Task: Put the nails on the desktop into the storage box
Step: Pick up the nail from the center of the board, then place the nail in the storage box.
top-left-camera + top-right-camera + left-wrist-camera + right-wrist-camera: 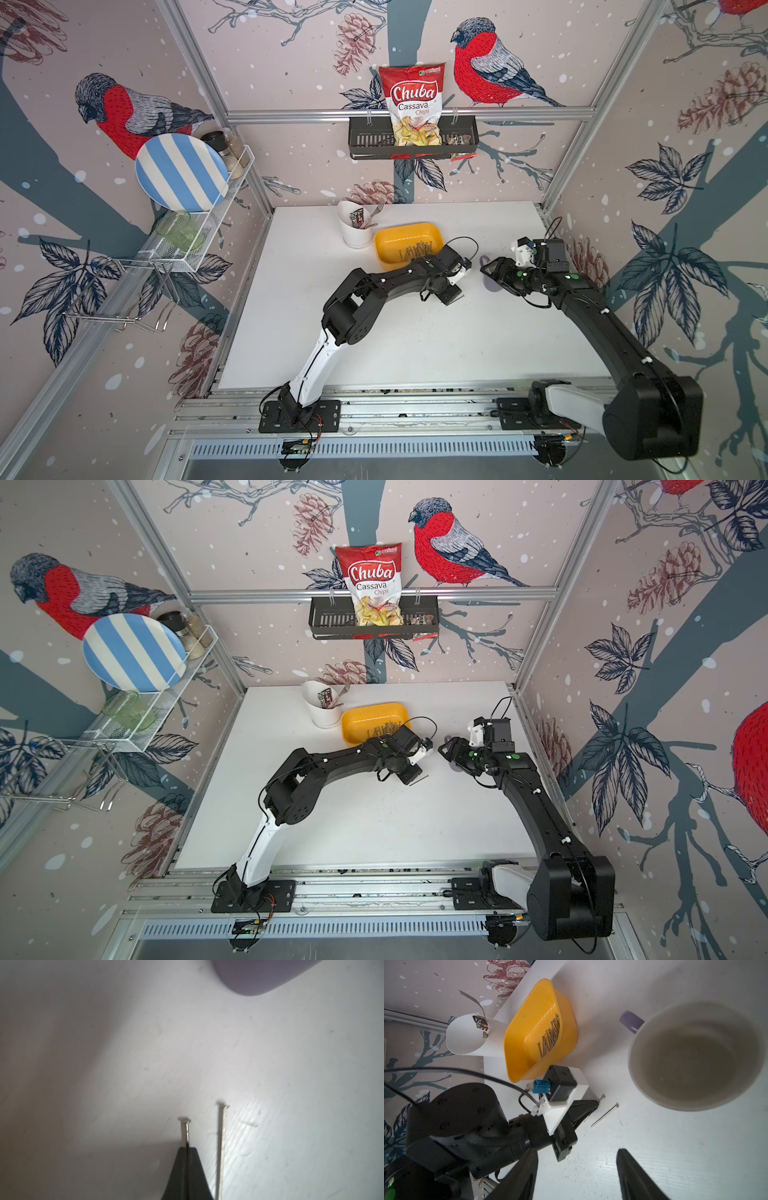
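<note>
Left gripper [188, 1149]: my jaws closed on one nail [185, 1129], near its head. Right gripper [578, 1153]: open, empty. Storage box [399, 239] at eleven o'clock of the grip; second nail [222, 1147] on the desktop [104, 1064] alongside. Risk: thin shank pivoting loose.

Left end effector [188, 1149] closed, right end effector [578, 1152] parted.

You are working in a robot lab cell dressed up as a kitchen. Lab side: aluminium frame [291, 116] boxing in a white desktop [415, 345], two arm bases [299, 415] bolted to slotted rails [415, 409]. Kitchen side: bird wallpaper [490, 70], wire dish rack [195, 249] with striped plate [180, 172] and spice jars [226, 149], black wall basket [370, 139] holding a chips bag [413, 104], cutlery cup [355, 237].
</note>
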### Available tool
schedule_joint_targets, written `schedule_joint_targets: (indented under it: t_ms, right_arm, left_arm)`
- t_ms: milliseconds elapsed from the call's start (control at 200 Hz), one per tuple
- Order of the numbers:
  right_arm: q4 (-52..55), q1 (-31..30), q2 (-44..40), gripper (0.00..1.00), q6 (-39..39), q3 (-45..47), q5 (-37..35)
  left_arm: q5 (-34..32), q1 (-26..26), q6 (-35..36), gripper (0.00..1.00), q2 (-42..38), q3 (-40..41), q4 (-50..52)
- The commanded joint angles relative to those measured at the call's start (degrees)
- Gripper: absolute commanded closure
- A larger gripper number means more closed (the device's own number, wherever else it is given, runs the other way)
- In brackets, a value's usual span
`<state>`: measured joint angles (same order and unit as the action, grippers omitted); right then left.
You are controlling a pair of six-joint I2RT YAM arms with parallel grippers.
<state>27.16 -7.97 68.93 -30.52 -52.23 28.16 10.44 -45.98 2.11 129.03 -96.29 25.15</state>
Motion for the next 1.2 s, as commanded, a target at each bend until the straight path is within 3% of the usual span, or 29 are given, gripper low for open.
schedule_joint_targets:
  t_ms: [0, 250, 510, 560, 610, 775, 950, 1020, 1035, 1050, 1196]
  right_arm:
    - [-2.5, -3.3, 1.4, 0.36, -0.9, -1.5, -1.5]
    - [2.3, -12.0, 7.5, 0.36, 0.2, -7.1, -10.3]
    - [4.0, -13.0, 9.9, 0.36, -1.8, -7.6, -12.6]
    - [3.5, -13.3, 10.2, 0.27, -2.3, -7.2, -11.9]
    - [3.5, -14.0, 10.7, 0.24, -3.1, -7.0, -12.0]
    - [5.5, -16.6, 13.8, 0.24, -5.9, -7.1, -14.4]
    - [8.2, -17.1, 16.0, 0.21, -7.4, -8.9, -17.6]
    - [8.3, -17.1, 16.4, 0.16, -8.2, -9.2, -17.7]
    - [8.2, -17.1, 16.4, 0.05, -8.3, -9.3, -17.8]
    - [8.1, -17.2, 16.4, 0.01, -8.5, -9.2, -17.9]
    - [7.7, -17.1, 15.4, 0.0, -10.2, -9.0, -19.9]
  left_arm:
    - [-2.4, 3.9, -5.4, 1.0, -2.7, 2.6, 7.8]
    - [2.4, 7.7, -13.6, 1.0, -11.5, 6.9, 4.2]
    - [4.1, 10.7, -22.0, 1.0, -21.8, 12.6, 0.3]
    - [3.9, 12.4, -24.1, 1.0, -22.6, 12.2, -0.2]
    - [3.9, 14.1, -26.2, 1.0, -22.9, 11.4, -0.7]
    - [5.3, 18.4, -32.5, 1.0, -20.3, 6.1, -3.8]
    - [5.3, 19.3, -35.2, 1.0, -12.8, -2.0, -4.7]
    - [5.8, 19.4, -36.3, 1.0, -9.7, -4.2, -5.4]
    - [5.8, 19.4, -36.4, 1.0, -9.1, -4.7, -5.5]
    - [5.7, 19.4, -36.5, 1.0, -8.5, -5.1, -5.6]
    - [5.2, 19.5, -37.4, 1.0, -3.9, -8.1, -6.8]
